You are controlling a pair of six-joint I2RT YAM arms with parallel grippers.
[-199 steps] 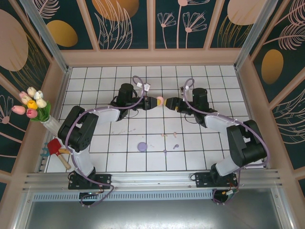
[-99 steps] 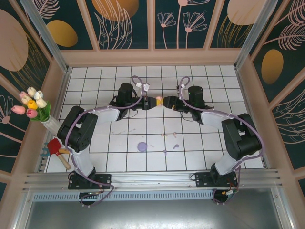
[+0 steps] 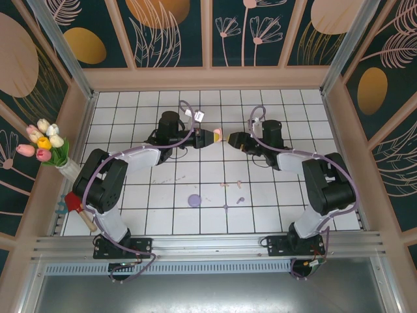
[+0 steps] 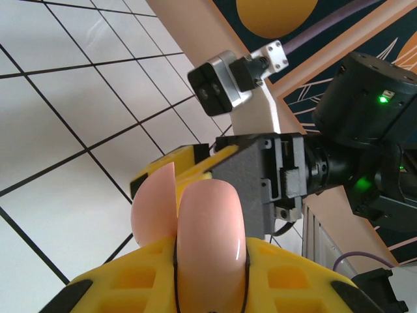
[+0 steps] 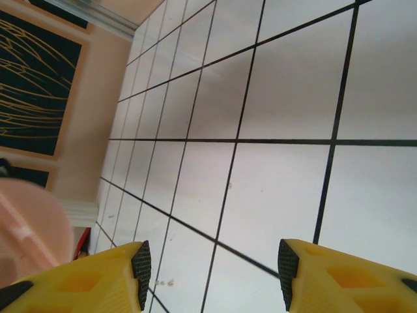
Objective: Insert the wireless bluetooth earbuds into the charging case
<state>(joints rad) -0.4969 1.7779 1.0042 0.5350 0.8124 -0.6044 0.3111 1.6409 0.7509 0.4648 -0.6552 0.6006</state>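
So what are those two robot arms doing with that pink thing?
The left gripper is shut on a pink charging case. The right gripper faces it, open and empty. The tiny earbuds, pale pink and purple, lie loose on the white tiles, not yet in the case.

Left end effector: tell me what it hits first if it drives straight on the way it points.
Most likely the right end effector, open and facing it. The pink case gripped in the left end effector would probably touch it first.
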